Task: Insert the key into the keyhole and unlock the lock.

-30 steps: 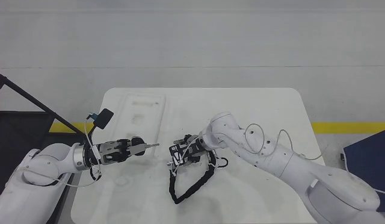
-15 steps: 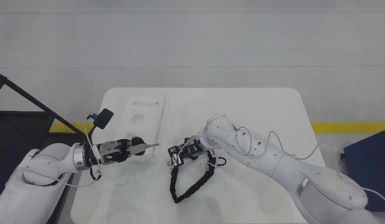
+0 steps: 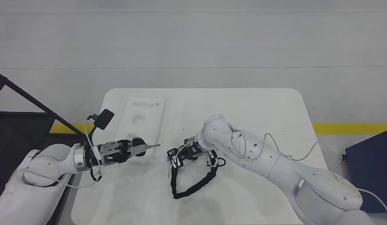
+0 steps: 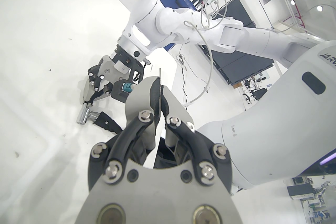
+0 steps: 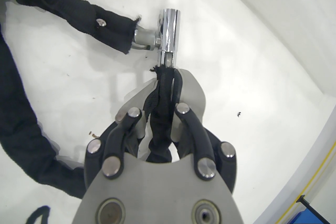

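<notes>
A black fabric-sleeved chain lock (image 3: 195,184) lies in a loop on the white table (image 3: 266,104), with a chrome lock cylinder (image 5: 170,28) at its end. My right gripper (image 5: 168,75) is closing on the sleeved chain just behind the cylinder (image 3: 172,159), which lies on the table. My left gripper (image 3: 140,148) is to the left of it, shut on a thin metal key (image 3: 152,146) whose blade points toward the lock. In the left wrist view the key (image 4: 159,78) sticks out edge-on past the pads, and the cylinder (image 4: 83,116) lies beyond it.
A shallow white tray (image 3: 141,117) rests on the table behind the left gripper. The chain loop (image 5: 23,114) spreads toward the table's front edge. A white cable (image 3: 260,141) hangs from the right arm. A black pole (image 3: 36,103) slants at the left.
The right gripper has moved down to the chain's end, and the right arm's elbow has swung. The left gripper and key have stayed put.
</notes>
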Robot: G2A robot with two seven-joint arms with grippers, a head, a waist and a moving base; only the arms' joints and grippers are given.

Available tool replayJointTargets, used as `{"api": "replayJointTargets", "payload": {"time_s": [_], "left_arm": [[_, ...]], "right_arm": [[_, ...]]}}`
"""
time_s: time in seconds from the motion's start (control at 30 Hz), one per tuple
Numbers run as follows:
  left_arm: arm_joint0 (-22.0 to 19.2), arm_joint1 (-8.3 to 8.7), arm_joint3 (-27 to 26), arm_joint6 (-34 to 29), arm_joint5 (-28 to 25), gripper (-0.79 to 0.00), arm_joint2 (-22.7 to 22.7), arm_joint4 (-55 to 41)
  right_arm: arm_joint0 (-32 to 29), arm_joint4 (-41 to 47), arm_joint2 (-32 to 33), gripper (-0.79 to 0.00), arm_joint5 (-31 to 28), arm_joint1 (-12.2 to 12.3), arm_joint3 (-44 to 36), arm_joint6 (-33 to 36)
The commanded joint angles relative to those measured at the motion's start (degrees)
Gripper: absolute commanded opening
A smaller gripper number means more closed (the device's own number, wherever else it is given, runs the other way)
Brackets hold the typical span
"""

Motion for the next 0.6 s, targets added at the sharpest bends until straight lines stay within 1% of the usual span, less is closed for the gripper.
{"api": "replayJointTargets", "payload": {"time_s": [0.0, 0.13, 0.27, 0.3, 0.43, 0.5, 0.57], "left_arm": [[0.0, 0.00, 0.0, 0.0, 0.0, -0.785, 0.0, 0.0], [0.0, 0.00, 0.0, 0.0, 0.0, -0.785, 0.0, 0.0], [0.0, 0.00, 0.0, 0.0, 0.0, -0.785, 0.0, 0.0], [0.0, 0.00, 0.0, 0.0, 0.0, -0.785, 0.0, 0.0], [0.0, 0.00, 0.0, 0.0, 0.0, -0.785, 0.0, 0.0], [0.0, 0.00, 0.0, 0.0, 0.0, -0.785, 0.0, 0.0], [0.0, 0.00, 0.0, 0.0, 0.0, -0.785, 0.0, 0.0]], "right_arm": [[0.0, -0.6, 0.5, -0.785, 0.8, 0.0, -0.5, -1.3], [0.0, -3.9, 2.0, -0.785, 2.4, 1.3, -2.8, -5.5], [-0.9, -10.4, 3.7, -0.785, 5.4, 3.9, -8.2, -6.6], [-1.5, -13.5, 3.8, -0.785, 7.0, 4.8, -10.4, -5.6], [-6.2, -30.1, 3.3, -0.785, 14.5, 8.8, -21.8, 3.7], [-9.4, -36.9, 3.2, -0.785, 16.7, 11.0, -27.2, 8.1], [-12.4, -41.7, 3.8, -0.785, 17.7, 13.0, -31.8, 11.2]]}}
